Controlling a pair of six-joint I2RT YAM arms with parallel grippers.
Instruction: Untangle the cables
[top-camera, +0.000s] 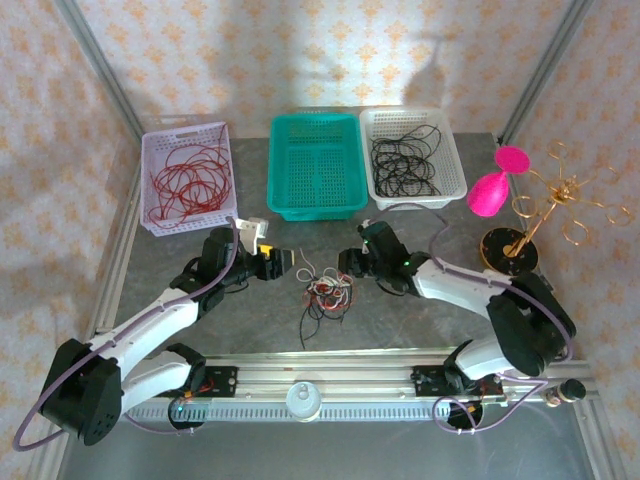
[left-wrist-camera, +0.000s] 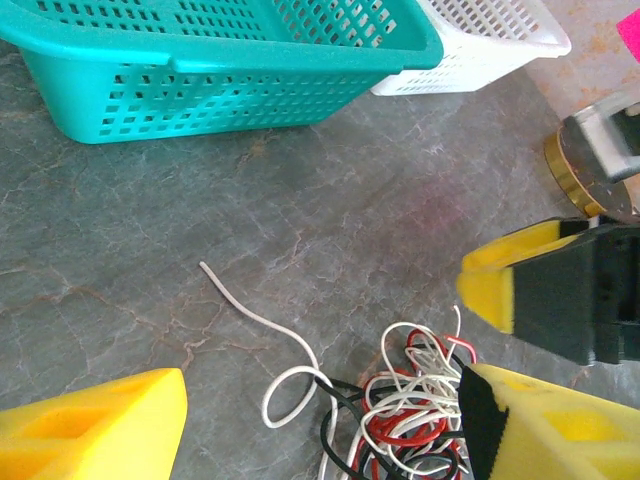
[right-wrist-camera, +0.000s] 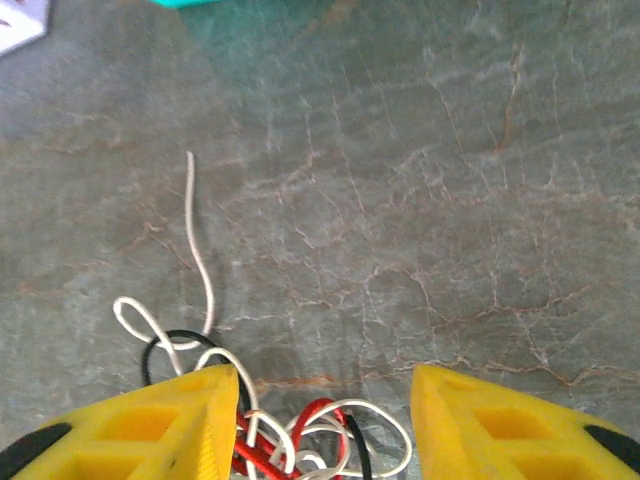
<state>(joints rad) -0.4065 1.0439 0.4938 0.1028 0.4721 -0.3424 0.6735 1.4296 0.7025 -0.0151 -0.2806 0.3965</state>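
Right gripper (right-wrist-camera: 325, 400) unclenched, fingers straddling the tangled red, black and white cables (top-camera: 325, 292) on the grey table (top-camera: 400, 328); left gripper (top-camera: 288, 263) released, just beside them.

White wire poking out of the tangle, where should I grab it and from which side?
Take the white wire on its straight free tail, which lies alone beyond the tangle. Come from above, jaws across it, so no other strand gets caught.
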